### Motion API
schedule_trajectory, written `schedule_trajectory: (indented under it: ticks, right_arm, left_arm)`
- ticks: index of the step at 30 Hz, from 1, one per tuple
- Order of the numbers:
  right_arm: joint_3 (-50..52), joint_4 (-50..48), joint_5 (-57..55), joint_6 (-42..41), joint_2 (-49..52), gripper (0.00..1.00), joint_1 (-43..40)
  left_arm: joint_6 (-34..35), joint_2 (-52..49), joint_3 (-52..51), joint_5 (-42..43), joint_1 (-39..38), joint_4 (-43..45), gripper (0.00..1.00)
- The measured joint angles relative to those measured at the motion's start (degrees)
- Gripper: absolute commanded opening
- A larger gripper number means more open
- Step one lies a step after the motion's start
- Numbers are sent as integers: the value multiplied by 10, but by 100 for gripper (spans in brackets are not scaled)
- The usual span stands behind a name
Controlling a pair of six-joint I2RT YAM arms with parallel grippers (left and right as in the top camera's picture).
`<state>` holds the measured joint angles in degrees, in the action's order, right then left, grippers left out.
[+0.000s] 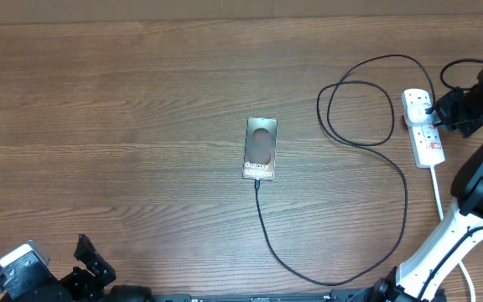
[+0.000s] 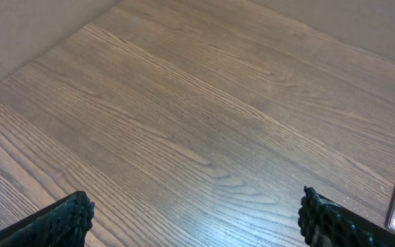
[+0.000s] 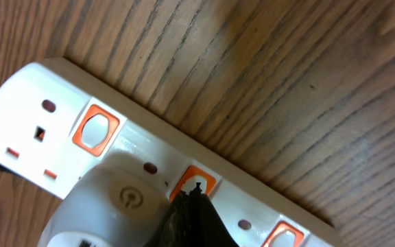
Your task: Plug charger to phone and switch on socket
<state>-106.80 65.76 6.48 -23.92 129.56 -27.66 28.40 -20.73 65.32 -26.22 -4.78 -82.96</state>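
While your right gripper (image 3: 193,206), fingers pinched together, rested its tip on the red switch (image 3: 199,180) of the power strip (image 3: 142,147) directly beneath it, you risked skidding off the rocker or shoving the strip sideways.

Brown wood-grain table (image 1: 124,101)

1. Bare table (image 1: 107,109) wood across the left half of the overhead frame leaves wide passage.
2. The phone (image 1: 260,148) lies flat at centre, a low obstacle.
3. The black cable (image 1: 406,197) trails from its lower edge, sweeps right and loops at upper right.
4. The power strip (image 1: 426,138) and white cord (image 1: 436,191) crowd the right edge.
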Motion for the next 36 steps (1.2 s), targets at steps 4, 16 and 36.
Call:
schedule_trajectory:
  ticks: [4, 16, 36]
  right_arm:
    - [-3, -1, -7, 3, 12, 4, 5]
    - [-40, 90, -23, 9, 24, 4, 28]
    - [-138, -11, 229, 15, -396, 4, -152]
  left_arm:
    - [0, 0, 0, 0, 0, 0, 100]
    - [0, 0, 0, 0, 0, 0, 100]
    - [0, 128, -1, 0, 47, 0, 99]
